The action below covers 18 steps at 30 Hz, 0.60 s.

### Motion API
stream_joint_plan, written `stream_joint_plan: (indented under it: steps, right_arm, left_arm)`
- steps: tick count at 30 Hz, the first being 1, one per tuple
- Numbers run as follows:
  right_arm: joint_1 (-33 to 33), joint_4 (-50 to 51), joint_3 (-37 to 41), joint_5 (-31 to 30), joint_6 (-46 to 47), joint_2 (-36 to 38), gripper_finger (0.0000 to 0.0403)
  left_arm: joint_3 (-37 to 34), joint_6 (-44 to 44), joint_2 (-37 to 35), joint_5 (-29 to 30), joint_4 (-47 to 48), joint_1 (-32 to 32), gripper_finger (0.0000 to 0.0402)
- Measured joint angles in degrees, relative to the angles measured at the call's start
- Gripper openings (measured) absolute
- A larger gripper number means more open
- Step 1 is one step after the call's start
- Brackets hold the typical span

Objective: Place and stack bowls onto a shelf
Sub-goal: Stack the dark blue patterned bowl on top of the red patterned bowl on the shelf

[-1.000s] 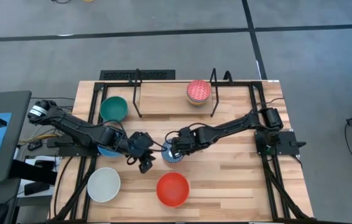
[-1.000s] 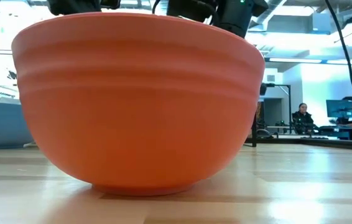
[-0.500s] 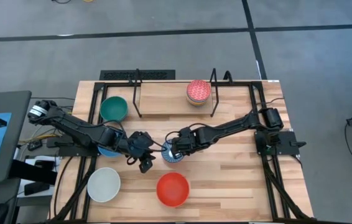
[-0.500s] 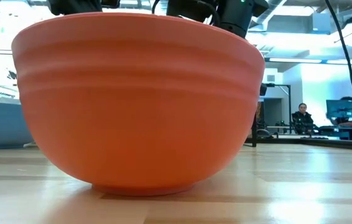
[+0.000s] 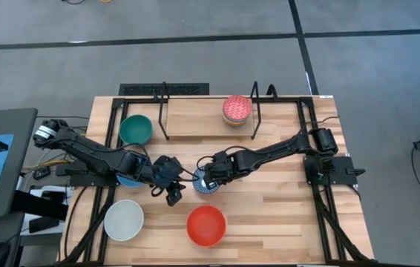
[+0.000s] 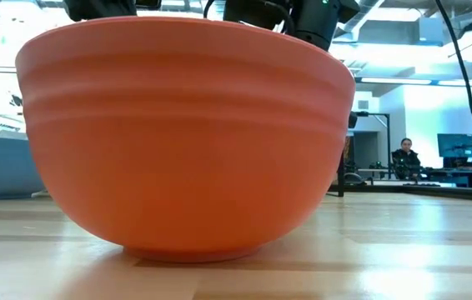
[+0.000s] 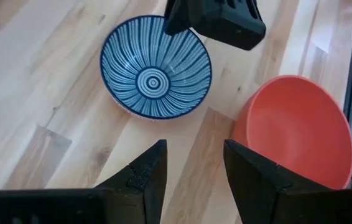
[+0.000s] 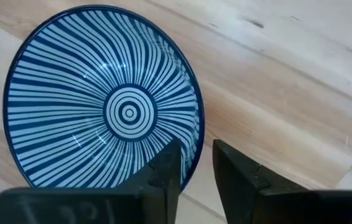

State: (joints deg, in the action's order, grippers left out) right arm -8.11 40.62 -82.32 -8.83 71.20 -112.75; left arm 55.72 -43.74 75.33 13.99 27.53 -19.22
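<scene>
Six bowls in plain sight, perhaps seven: one green (image 5: pixel 136 130) on the table left of the shelf (image 5: pixel 195 119); one pink-red patterned (image 5: pixel 237 108) by the right bracket, apparently riding on a yellow one, of which only an edge peeps out; one plain blue (image 5: pixel 127 179), mostly hidden under the left arm; one white (image 5: pixel 124 220) and one red (image 5: pixel 206 225) on the near part of the table (image 5: pixel 277 208); one blue-and-white striped (image 8: pixel 101 93) mid-table, upright, not yet on the shelf. Two grippers. Right gripper (image 8: pixel 198 155) lowered over the striped bowl with one finger inside the rim and one outside, narrowly apart with a sliver of gap still showing, not judged clamped; so placed, probably, to pinch the thin wall and lift by the edge. Left gripper (image 7: pixel 194 149) just beside the same bowl, fingers apart and empty, pointed at it and at the red bowl; probably kept close to steady or take over. Two wire brackets (image 5: pixel 164 111) on the shelf, likely for keeping stacks from sliding. Remaining, by judgement: striped, green, blue, white and red bowls to shelve.
</scene>
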Motion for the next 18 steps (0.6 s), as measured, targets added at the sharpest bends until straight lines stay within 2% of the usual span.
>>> stream_joint_plan:
  steps: [3,7,12,18]
  right_arm:
    - [1.2,-0.8,0.0,0.0,-1.2,0.0,0.0088]
    - [3.0,-0.7,0.0,0.0,-3.3,0.0,0.0026]
    - [3.4,0.6,0.0,-0.1,-5.1,0.4,0.0026]
    - [0.9,1.6,0.0,-0.5,-5.3,3.3,0.0023]
  left_arm:
    - [0.0,0.1,0.0,2.0,0.0,0.0,0.0141]
    - [0.0,1.1,0.0,3.8,0.0,0.3,0.0141]
    - [0.0,1.2,0.0,6.9,0.0,0.5,0.0141]
    - [0.0,-0.5,0.0,7.5,0.0,1.1,0.0141]
